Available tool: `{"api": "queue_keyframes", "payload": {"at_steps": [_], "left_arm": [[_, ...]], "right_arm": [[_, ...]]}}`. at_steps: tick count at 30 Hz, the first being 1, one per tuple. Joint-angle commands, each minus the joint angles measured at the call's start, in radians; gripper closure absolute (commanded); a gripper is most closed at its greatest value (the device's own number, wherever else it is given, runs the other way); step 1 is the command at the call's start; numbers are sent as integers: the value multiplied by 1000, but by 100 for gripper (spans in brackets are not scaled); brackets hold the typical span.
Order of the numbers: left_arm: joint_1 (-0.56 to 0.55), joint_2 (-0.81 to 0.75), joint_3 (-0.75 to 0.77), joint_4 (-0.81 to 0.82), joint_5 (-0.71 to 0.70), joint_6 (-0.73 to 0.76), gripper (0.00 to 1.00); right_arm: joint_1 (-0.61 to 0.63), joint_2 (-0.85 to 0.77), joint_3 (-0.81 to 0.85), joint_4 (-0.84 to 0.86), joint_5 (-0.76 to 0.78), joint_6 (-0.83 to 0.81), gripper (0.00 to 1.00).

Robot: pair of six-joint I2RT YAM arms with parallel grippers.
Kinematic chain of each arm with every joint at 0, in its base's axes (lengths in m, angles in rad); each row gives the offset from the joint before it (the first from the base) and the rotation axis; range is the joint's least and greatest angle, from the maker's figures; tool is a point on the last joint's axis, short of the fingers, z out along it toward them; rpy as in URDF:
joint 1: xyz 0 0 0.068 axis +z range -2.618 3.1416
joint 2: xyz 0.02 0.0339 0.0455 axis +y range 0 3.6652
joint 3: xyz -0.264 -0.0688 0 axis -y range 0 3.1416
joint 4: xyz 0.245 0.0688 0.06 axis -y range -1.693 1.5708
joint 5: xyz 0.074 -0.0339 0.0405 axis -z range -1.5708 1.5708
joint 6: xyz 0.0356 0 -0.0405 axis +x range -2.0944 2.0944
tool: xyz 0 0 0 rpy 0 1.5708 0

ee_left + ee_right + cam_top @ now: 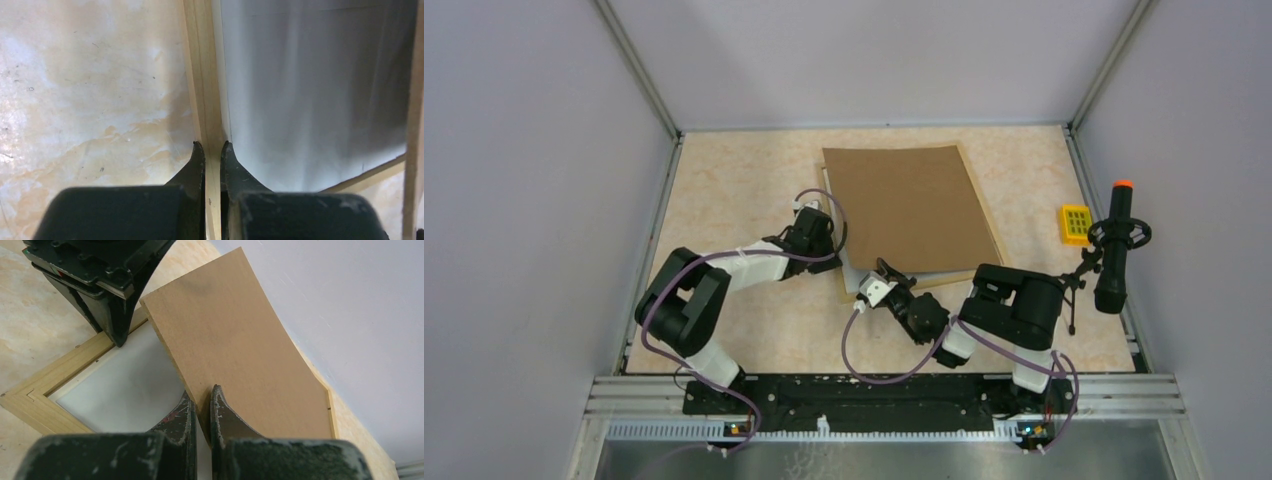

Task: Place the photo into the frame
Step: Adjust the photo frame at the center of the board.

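The frame is smooth pale wood, the backing board matt brown.

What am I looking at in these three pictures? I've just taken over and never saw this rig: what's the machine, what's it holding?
Two robot arms stand bolted at the near edge of a table. The wide picture looks down from above and behind them; the other two come from a camera on each wrist. The left gripper is clamped on the wooden rail of the frame, which lies on the table. The right gripper pinches the near edge of a brown backing board, bent upward over the frame, with a white sheet beneath. The photo shows nowhere.
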Motion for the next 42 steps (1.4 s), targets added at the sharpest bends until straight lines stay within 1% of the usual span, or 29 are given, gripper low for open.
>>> {"api": "queue_keyframes", "payload": {"at_steps": [1,5,9,12,17,24,29,34,38,42], "left_arm": [[36,30,-131,30,108,58,100],[36,14,-155,43,88,99,100],[38,31,-163,41,84,120,100],[41,26,-187,77,86,133,100],[91,11,-262,162,158,124,100],[131,-3,-307,178,173,142,100],[145,-36,-299,181,217,146,100],[171,-122,-268,183,310,132,100],[209,-181,-198,106,372,130,100],[255,-256,-167,35,406,140,100]], "right_arm": [[-11,1,-8,193,68,275,100],[-12,0,-12,194,73,278,100],[-12,7,-7,194,73,280,100],[-12,9,-6,194,73,283,100],[-11,7,-10,193,80,281,100],[-12,10,-9,194,80,287,100],[-11,11,-7,194,76,284,100],[-12,12,-9,194,74,276,100],[-12,16,-8,194,67,277,100],[-12,16,-9,194,59,265,100]]}}
